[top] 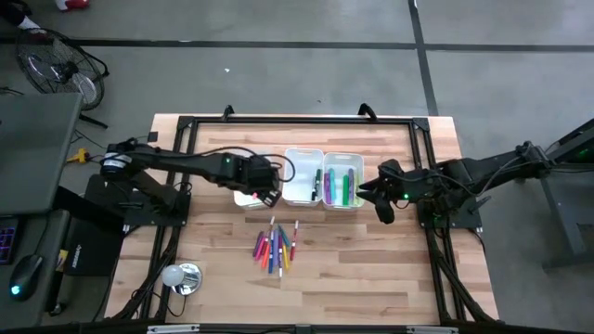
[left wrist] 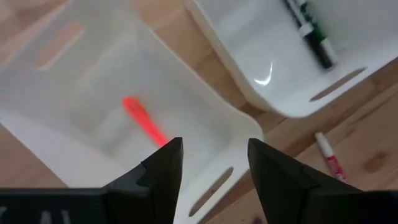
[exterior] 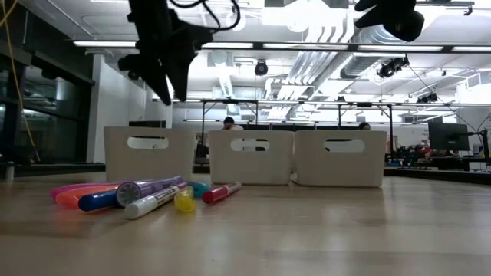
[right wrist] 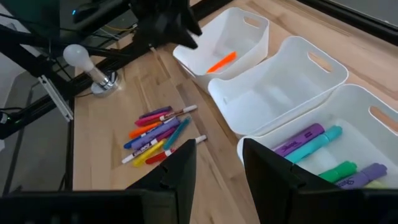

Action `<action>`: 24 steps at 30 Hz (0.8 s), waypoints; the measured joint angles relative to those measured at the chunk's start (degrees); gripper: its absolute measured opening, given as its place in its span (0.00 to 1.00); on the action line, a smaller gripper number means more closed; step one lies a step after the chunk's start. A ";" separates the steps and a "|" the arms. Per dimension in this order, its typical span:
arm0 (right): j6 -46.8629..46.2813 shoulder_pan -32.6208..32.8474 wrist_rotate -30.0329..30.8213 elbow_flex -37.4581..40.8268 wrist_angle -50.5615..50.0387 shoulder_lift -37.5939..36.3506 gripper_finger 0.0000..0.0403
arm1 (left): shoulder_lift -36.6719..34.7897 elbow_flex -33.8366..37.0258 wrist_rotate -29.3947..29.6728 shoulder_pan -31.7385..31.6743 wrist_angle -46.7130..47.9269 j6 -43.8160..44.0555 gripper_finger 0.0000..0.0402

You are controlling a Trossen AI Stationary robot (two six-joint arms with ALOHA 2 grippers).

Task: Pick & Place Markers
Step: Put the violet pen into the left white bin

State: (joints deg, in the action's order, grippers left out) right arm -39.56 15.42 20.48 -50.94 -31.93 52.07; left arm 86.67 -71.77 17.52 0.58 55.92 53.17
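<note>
Three white bins stood in a row across the middle of a wooden table (top: 371, 278), seen from above. The left bin (right wrist: 239, 34) held a single orange marker (right wrist: 221, 61) lying on its floor. The middle bin (top: 302, 176) held one black marker and one dark green marker with a white end (left wrist: 308, 28) along its right side. The right bin (top: 342, 179) held several markers in purple, teal and green (right wrist: 323, 152). A loose pile of markers (top: 275, 247) in pink, orange, purple, blue, yellow and red lay on the bare wood in front of the bins, nearer the front edge of the table, well apart from both arms. One red and white marker (left wrist: 328, 157) lay at the edge of the pile. The left gripper (left wrist: 211, 168) hung over the left bin with its two dark fingers apart and nothing between them; the orange marker lay below, untouched. The right gripper (right wrist: 219, 167) hovered beside the right bin, at its outer side, fingers also parted and holding nothing. A light bulb on a round metal base (top: 180, 276) stood near the table's front left corner. From table height, the three bins lined up behind the pile, with a large room and ceiling lights beyond.
</note>
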 joint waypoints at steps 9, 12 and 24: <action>-0.27 0.00 -1.47 0.00 -0.14 -0.02 0.30 | -0.02 -2.95 1.10 -0.20 1.32 -1.02 0.44; -0.27 0.00 -1.91 0.00 -0.23 -0.02 0.30 | -0.02 -2.95 1.11 -0.20 1.27 -0.90 0.44; 2.13 0.00 -2.26 0.00 -0.33 0.00 0.30 | 0.04 -5.68 -2.55 -0.07 5.11 2.36 0.44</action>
State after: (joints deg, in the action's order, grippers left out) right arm -37.43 15.42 18.22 -50.94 -32.26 52.07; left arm 86.72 -77.45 14.96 0.51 61.03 55.53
